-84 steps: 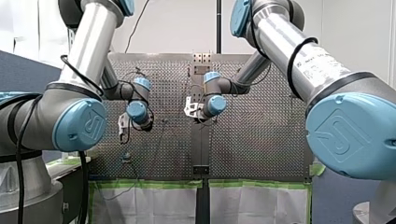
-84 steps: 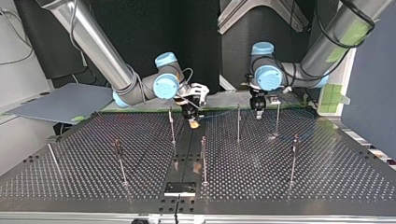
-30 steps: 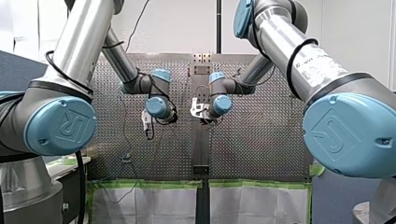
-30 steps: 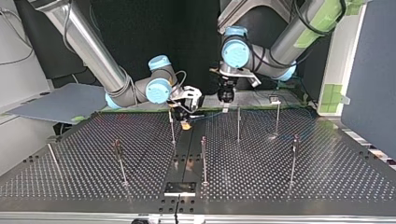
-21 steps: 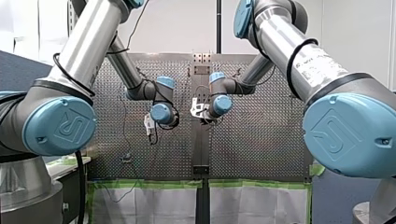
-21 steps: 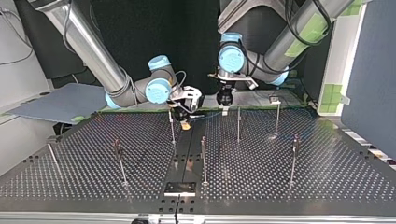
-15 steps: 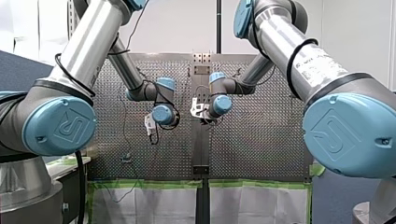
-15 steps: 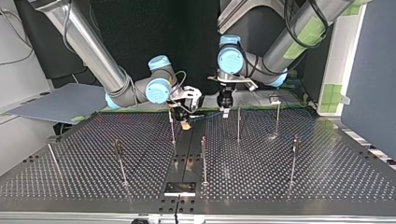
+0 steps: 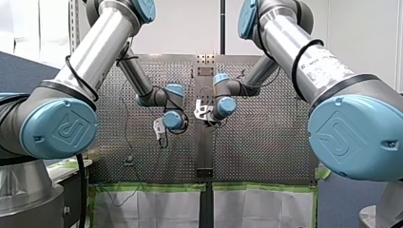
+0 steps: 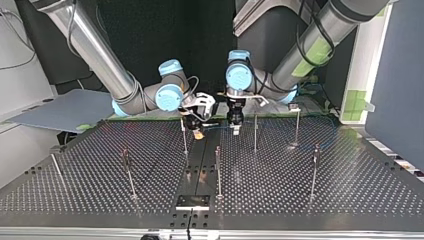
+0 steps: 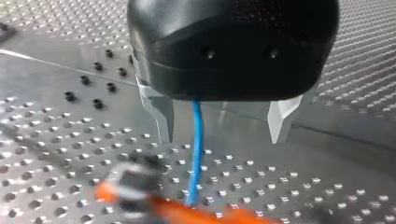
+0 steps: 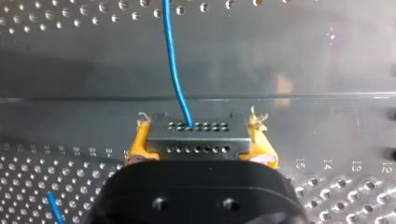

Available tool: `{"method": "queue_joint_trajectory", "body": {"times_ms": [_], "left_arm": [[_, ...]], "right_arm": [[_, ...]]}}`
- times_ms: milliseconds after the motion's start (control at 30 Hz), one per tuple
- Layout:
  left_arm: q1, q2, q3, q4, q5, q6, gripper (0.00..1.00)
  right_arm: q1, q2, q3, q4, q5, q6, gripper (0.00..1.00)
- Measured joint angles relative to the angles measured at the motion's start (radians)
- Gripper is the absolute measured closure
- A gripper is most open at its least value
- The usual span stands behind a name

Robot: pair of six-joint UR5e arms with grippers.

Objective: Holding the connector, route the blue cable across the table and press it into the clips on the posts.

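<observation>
My right claw [image 12: 199, 148] clamps connector [image 12: 197, 134], blue cable [image 12: 172, 60] trailing ahead. My left claw [image 11: 222, 136] wide, straddling cable. None of posts [image 10: 255, 132] visibly holds cable: routing barely begun, I judge.

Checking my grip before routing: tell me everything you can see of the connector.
The connector is a grey, metal-looking block with two rows of tiny holes on its face. It sits square, clamped at both ends between the yellow pads of my right end effector. The blue cable leaves one upper-row hole.
</observation>
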Motion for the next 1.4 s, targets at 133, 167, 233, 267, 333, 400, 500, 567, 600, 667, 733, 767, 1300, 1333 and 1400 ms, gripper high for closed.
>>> {"method": "queue_joint_trajectory", "body": {"times_ms": [133, 167, 233, 267, 333, 400, 500, 567, 600, 667, 733, 767, 1300, 1333, 1400], "left_arm": [[0.001, -0.002, 0.018, 0.001, 0.002, -0.003, 0.00], [0.001, -0.003, 0.020, 0.001, 0.003, -0.004, 0.00], [0.001, -0.014, 0.031, -0.004, 0.006, -0.006, 0.00], [0.001, -0.020, 0.038, -0.008, 0.007, -0.007, 0.00], [0.001, -0.039, 0.052, -0.022, 0.006, -0.009, 0.00], [0.002, -0.054, 0.059, -0.029, 0.005, -0.011, 0.00], [0.007, -0.068, 0.073, -0.032, 0.005, -0.022, 0.00], [0.010, -0.071, 0.084, -0.035, 0.005, -0.027, 0.00], [0.011, -0.072, 0.087, -0.036, 0.006, -0.029, 0.00], [0.011, -0.073, 0.091, -0.037, 0.006, -0.030, 0.00], [0.009, -0.073, 0.093, -0.037, 0.003, -0.032, 0.00], [0.009, -0.073, 0.093, -0.037, 0.000, -0.032, 0.00], [0.012, -0.072, 0.093, -0.050, -0.043, -0.033, 0.98], [0.012, -0.072, 0.093, -0.052, -0.044, -0.033, 0.98], [0.012, -0.072, 0.093, -0.056, -0.044, -0.033, 0.98]], "right_arm": [[-0.006, 0.000, 0.000, 0.001, 0.000, 0.001, 1.00], [-0.008, 0.000, 0.000, 0.001, 0.000, 0.001, 1.00], [-0.013, 0.000, 0.000, 0.000, 0.000, 0.003, 1.00], [-0.016, 0.000, 0.000, 0.000, 0.000, 0.004, 1.00], [-0.021, 0.000, 0.000, -0.001, 0.000, 0.006, 1.00], [-0.024, 0.000, 0.000, -0.001, 0.000, 0.006, 1.00], [-0.026, 0.000, 0.000, -0.001, 0.000, 0.005, 1.00], [-0.027, 0.000, 0.000, -0.001, 0.000, 0.004, 1.00], [-0.027, 0.000, 0.000, -0.001, 0.000, 0.004, 1.00], [-0.027, 0.000, 0.000, -0.002, 0.000, 0.003, 1.00], [-0.027, 0.000, 0.000, -0.002, 0.000, 0.002, 1.00], [-0.027, 0.000, 0.000, -0.002, 0.000, 0.002, 1.00], [-0.021, 0.000, 0.000, -0.005, 0.002, 0.001, 1.00], [-0.018, 0.000, 0.000, -0.006, 0.001, 0.000, 1.00], [-0.016, 0.000, 0.000, -0.007, -0.004, 0.000, 1.00]]}}
